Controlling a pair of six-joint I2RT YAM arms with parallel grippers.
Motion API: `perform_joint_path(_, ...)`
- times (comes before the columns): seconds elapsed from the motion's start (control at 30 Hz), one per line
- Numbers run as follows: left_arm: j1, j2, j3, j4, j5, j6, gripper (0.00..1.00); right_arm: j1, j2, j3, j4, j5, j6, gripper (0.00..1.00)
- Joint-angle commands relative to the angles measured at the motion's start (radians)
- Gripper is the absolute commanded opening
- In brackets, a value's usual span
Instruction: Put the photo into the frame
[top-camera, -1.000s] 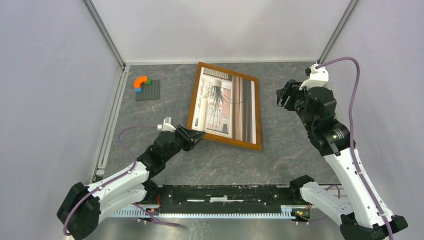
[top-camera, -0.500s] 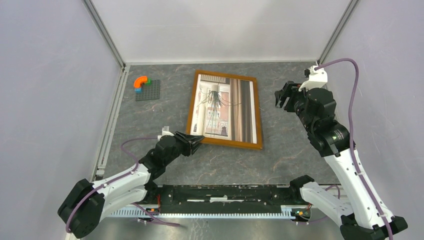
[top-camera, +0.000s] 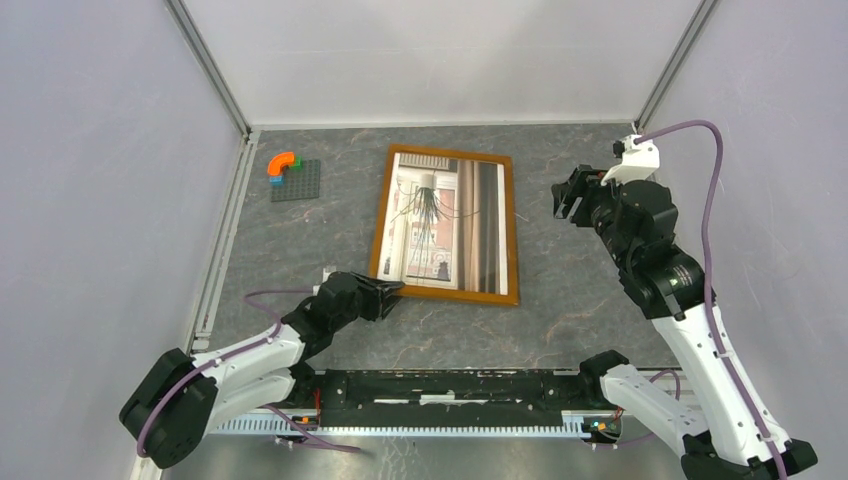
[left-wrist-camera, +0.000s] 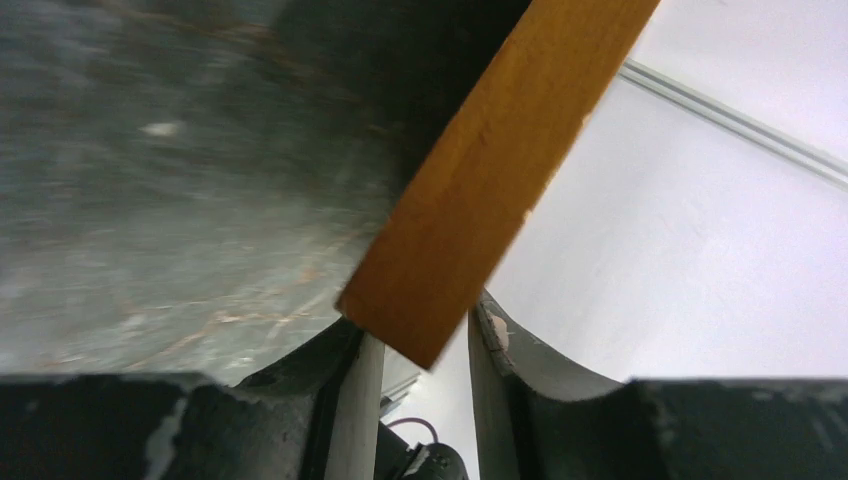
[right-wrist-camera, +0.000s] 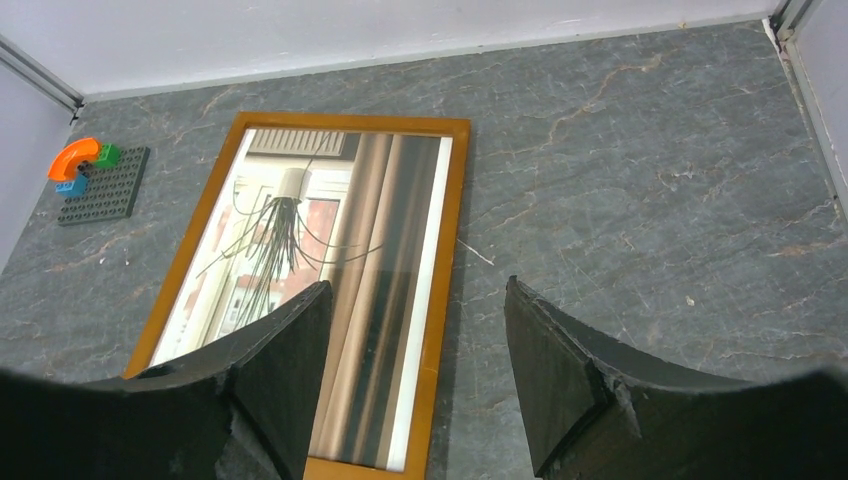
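Workspace as I see it from the remote station: the frame (top-camera: 383, 215) is near the middle of the grey stone-patterned table (top-camera: 300, 240), its near-left corner still raised off it, long sides running roughly front to back, with the photo (top-camera: 445, 222) of a hanging plant filling it inside all 4 wooden rails. The left gripper (top-camera: 390, 288) sits low at the near-left corner; in its wrist view that corner (left-wrist-camera: 490, 190) pokes between the 2 fingertips (left-wrist-camera: 425, 335), but I cannot tell whether they pinch it or merely flank it. The right gripper (top-camera: 570, 195) hangs above bare table just off the frame's far-right corner, well clear of the right rail (right-wrist-camera: 445, 250), its jaws (right-wrist-camera: 415, 290) spread wide with nothing between them. A dark studded baseplate (top-camera: 297, 182) carrying an orange curved brick (top-camera: 283, 160) rests at the far left, well apart from the frame. Bare table runs along every frame edge: a narrow strip before the back wall, broad margins left and right, and a band between the near rail and the arm bases.
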Motion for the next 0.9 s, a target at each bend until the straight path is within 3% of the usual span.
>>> perform_joint_path(0.0, 0.010, 0.005, -0.022, -0.165, -0.018, -0.079, 0.48, -0.003, -0.021, 0.018, -0.010, -0.006, 0.003, 0.69)
perform_joint_path(0.13, 0.009, -0.025, 0.010, -0.290, -0.011, -0.078, 0.74, -0.003, -0.026, 0.035, -0.033, -0.009, 0.003, 0.70)
perform_joint_path(0.23, 0.010, -0.061, 0.050, -0.367, -0.013, -0.047, 0.85, -0.003, -0.035, 0.047, -0.052, -0.006, 0.003, 0.70)
perform_joint_path(0.43, 0.010, -0.167, 0.255, -0.594, -0.071, 0.198, 0.94, -0.003, -0.042, 0.112, -0.132, -0.031, -0.032, 0.73)
perform_joint_path(0.7, 0.010, -0.206, 0.777, -0.787, -0.098, 0.843, 0.99, -0.003, -0.098, 0.168, -0.247, -0.119, -0.125, 0.87)
perform_joint_path(0.8, 0.010, -0.220, 0.964, -0.803, -0.022, 1.051, 1.00, -0.004, -0.151, 0.160, -0.243, -0.141, -0.155, 0.98)
perform_joint_path(0.87, 0.010, -0.224, 1.070, -0.808, 0.037, 1.145, 1.00, -0.005, -0.178, 0.171, -0.249, -0.138, -0.168, 0.98)
